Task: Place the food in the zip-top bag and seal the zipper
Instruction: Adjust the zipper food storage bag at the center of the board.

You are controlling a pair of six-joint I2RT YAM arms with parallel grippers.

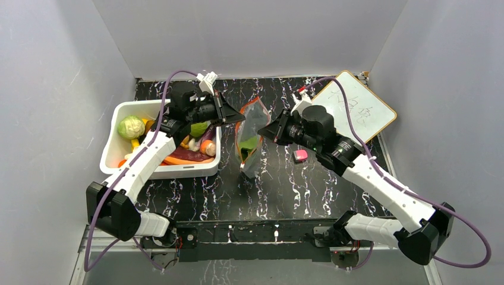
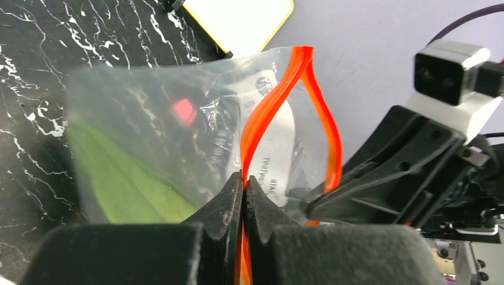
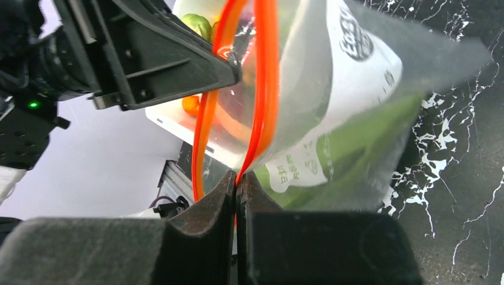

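The clear zip-top bag (image 1: 252,138) hangs upright between my two grippers above the black table, with a green leafy food (image 1: 249,143) inside. My left gripper (image 1: 242,115) is shut on one side of the red-orange zipper (image 2: 261,119). My right gripper (image 1: 261,129) is shut on the other side of the zipper (image 3: 264,71). The mouth gapes in a loop between them. The green food shows through the plastic in the left wrist view (image 2: 125,184) and the right wrist view (image 3: 350,148). More food, such as a cabbage (image 1: 131,126), lies in the bin.
A white bin (image 1: 116,147) of toy food stands at the left. A small pink block (image 1: 301,155) lies on the table right of the bag. A whiteboard (image 1: 355,108) lies at the back right. Grey walls enclose the table.
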